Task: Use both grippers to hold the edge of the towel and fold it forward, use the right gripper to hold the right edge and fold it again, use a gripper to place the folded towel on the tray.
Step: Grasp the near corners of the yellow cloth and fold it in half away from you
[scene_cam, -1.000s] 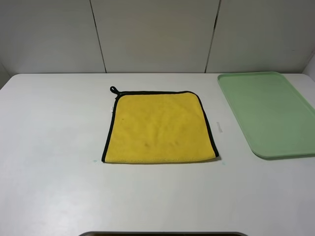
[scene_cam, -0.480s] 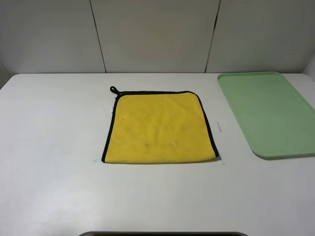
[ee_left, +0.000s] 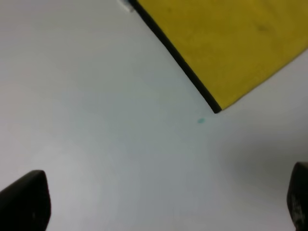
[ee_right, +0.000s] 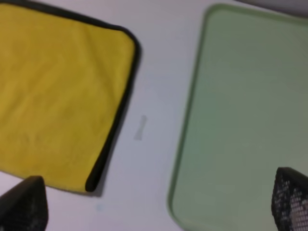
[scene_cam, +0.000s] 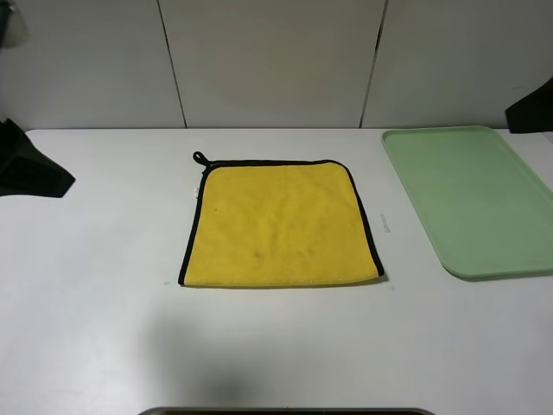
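Observation:
A yellow towel (scene_cam: 281, 225) with black edging and a small loop at its far left corner lies flat on the white table. A light green tray (scene_cam: 471, 199) lies to its right. My left gripper (ee_left: 161, 202) is open and empty, above bare table off the towel's near left corner (ee_left: 214, 108). My right gripper (ee_right: 156, 204) is open and empty, above the gap between the towel's right edge (ee_right: 115, 120) and the tray (ee_right: 245, 110). Only the fingertips (ee_left: 24, 199) (ee_right: 291, 202) show in the wrist views.
The left arm (scene_cam: 26, 164) shows as a dark shape at the table's left edge, and the right arm (scene_cam: 529, 108) at the far right behind the tray. A grey panel wall stands behind the table.
Both arms have come into the exterior view at its left and right edges. A shadow now falls on the front of the table. The towel and tray have not moved.

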Action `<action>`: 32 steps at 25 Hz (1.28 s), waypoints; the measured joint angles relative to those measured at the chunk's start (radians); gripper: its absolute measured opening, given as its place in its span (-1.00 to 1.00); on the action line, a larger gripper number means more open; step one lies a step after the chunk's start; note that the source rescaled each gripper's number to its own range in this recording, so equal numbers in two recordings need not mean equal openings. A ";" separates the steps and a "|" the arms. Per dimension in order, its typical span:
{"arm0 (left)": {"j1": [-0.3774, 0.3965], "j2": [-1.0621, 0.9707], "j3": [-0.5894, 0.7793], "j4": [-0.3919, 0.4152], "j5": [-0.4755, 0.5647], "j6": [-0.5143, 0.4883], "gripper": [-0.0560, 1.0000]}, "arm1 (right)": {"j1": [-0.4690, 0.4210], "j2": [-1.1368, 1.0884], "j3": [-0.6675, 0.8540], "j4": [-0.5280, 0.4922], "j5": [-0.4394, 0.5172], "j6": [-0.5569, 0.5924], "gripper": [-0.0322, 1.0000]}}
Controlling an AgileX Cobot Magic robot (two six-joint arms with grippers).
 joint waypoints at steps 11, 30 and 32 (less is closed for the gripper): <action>-0.128 0.285 -0.001 0.000 -0.025 0.219 0.96 | 0.303 0.279 -0.013 -0.073 -0.045 -0.135 1.00; -0.175 0.674 -0.002 -0.070 -0.294 0.446 0.96 | 0.413 0.623 -0.014 -0.151 -0.127 -0.392 1.00; -0.188 0.686 -0.002 -0.072 -0.313 0.535 0.96 | 0.413 0.636 -0.014 -0.151 -0.132 -0.436 1.00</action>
